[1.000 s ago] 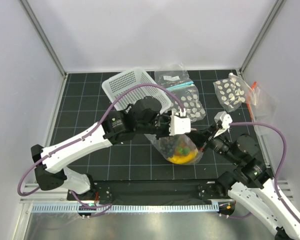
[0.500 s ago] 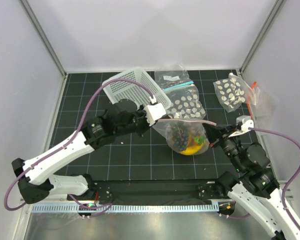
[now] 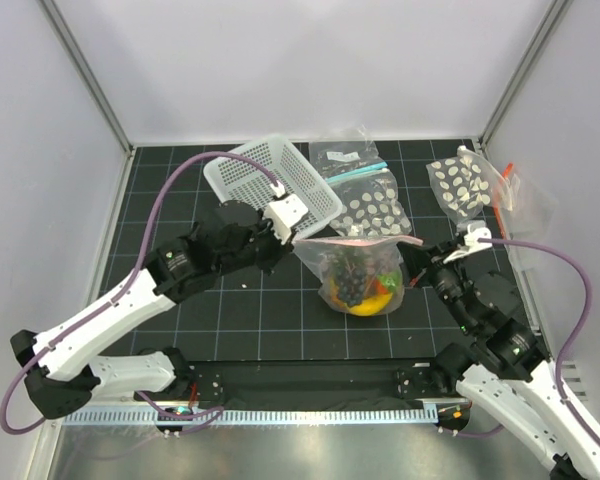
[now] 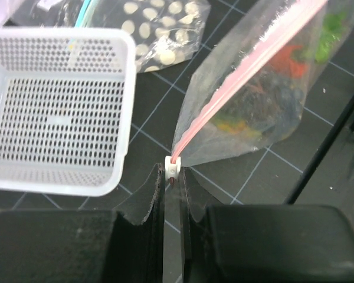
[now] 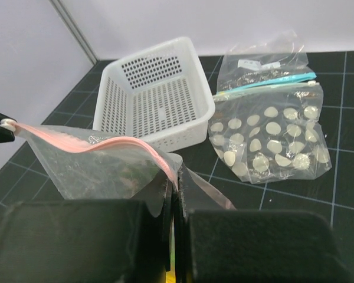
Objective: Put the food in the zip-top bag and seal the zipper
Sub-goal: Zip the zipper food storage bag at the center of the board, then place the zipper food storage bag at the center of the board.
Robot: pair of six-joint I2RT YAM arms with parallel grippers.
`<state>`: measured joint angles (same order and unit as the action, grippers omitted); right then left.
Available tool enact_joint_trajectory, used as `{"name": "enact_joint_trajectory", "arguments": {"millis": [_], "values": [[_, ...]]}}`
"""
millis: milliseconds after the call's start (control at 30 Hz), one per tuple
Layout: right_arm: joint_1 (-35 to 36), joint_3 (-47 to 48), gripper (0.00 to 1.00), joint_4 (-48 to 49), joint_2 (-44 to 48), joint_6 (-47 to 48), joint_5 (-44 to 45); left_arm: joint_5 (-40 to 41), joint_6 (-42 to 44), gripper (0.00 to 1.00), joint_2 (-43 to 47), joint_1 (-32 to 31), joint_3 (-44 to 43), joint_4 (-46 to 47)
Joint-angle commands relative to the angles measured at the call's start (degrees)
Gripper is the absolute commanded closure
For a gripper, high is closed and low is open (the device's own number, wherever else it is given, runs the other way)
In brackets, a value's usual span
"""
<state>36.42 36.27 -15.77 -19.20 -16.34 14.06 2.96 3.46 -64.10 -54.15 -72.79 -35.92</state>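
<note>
Two grippers carry the zip-top bag (image 3: pixel 358 272) between them over the middle of the table (image 3: pixel 280 330). We treat the bag as a light, floppy, slippery film that sags under the food (image 3: pixel 364 288) pooled in its lower half. We take hold only at the stiffer zipper (image 4: pixel 239 82). The left gripper (image 4: pixel 172 180) is nearly closed, pinching the white slider (image 4: pixel 173 167) at the strip's left end. The right gripper (image 5: pixel 173 184) is clamped fully on the bag's mouth at the right end. The strip runs fairly taut between both holds. We cannot tell whether the zipper is pressed shut along its length, nor whether the bag's bottom touches the table. Dark grapes (image 3: pixel 348 275) and a yellow banana (image 3: pixel 368 306) read through the film, but we cannot pick out the pineapple. Plastic film hides the right finger pads.
</note>
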Motion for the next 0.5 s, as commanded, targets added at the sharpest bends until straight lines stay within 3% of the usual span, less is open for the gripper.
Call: {"name": "enact_joint_trajectory", "arguments": {"millis": [0,267,467], "values": [[-0.8,3.9,0.99,4.4,-2.8,1.0,6.5,9.0,-5.8,1.0,3.4,4.5,0.2,-7.1],[-0.8,9.3,0.99,11.9,-20.0,0.1,-4.6,9.8,-15.7,1.0,3.1,10.2,-0.5,-10.1],[-0.9,17.6,0.98,15.5,-37.6,0.1,-4.1,5.7,-17.7,1.0,-0.4,18.1,-1.6,-10.3]]}}
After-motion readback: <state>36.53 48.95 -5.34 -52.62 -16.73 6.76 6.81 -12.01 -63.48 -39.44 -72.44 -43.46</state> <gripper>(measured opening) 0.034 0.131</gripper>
